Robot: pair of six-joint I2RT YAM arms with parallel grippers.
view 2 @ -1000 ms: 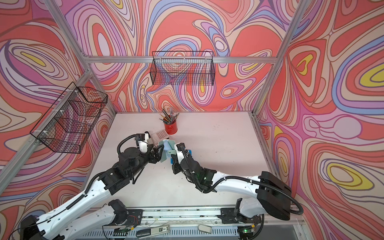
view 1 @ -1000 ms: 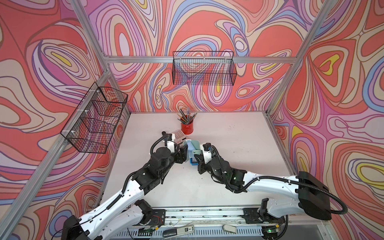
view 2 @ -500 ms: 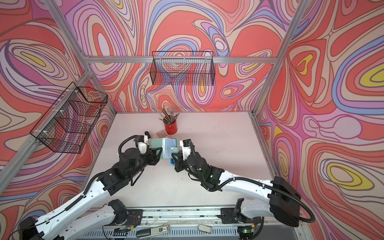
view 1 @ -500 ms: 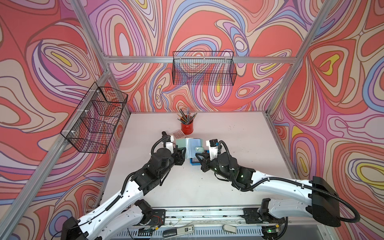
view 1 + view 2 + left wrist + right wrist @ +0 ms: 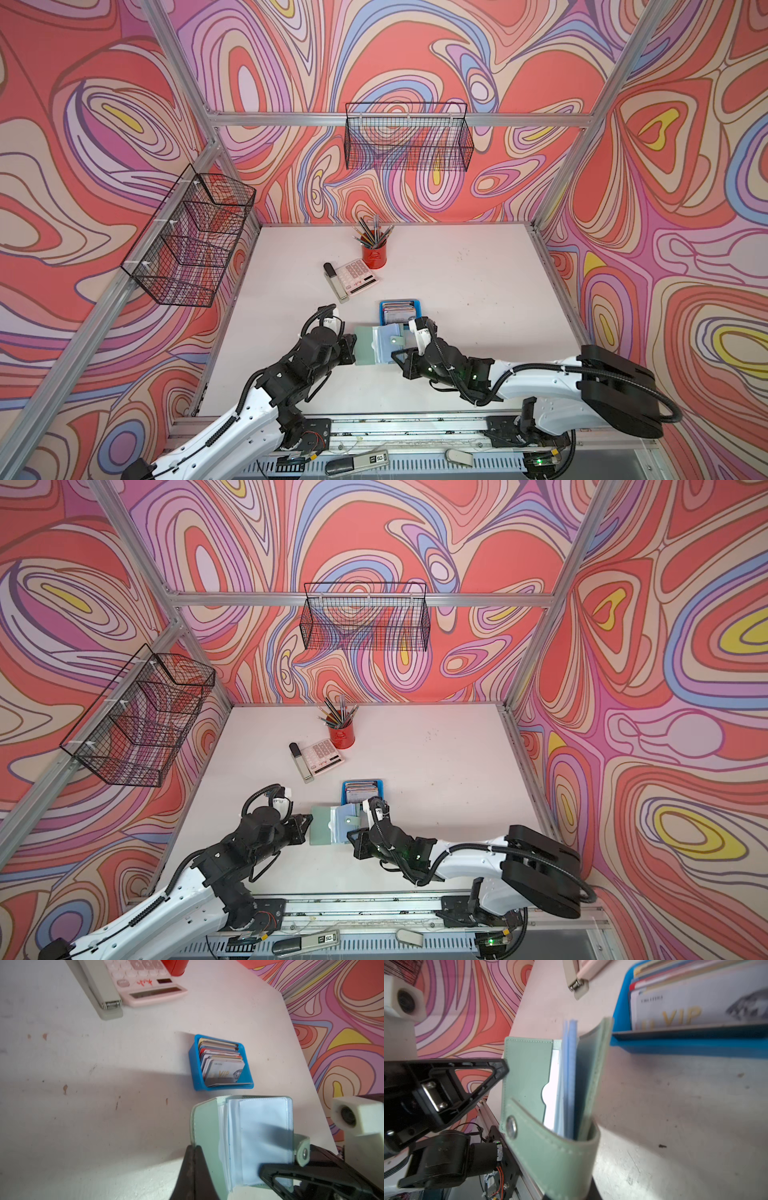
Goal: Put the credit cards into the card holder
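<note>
Sage-green card holder (image 5: 365,349) open like a book, clear sleeves showing, credit cards (image 5: 399,312) standing in blue tray (image 5: 398,300) just beyond

The left arm (image 5: 249,419) and right arm (image 5: 536,374) both stretch forward and bend inward low over the surface (image 5: 457,291), so their grippers face each other near the middle in both top views. The left gripper (image 5: 352,348) is clamped: its fingers (image 5: 193,1169) are pinched together on the left cover edge of the card holder (image 5: 374,345). The right gripper (image 5: 398,356) is likewise closed, gripping the holder's opposite side near its close corner. Its own wrist view barely shows its fingers.
</note>
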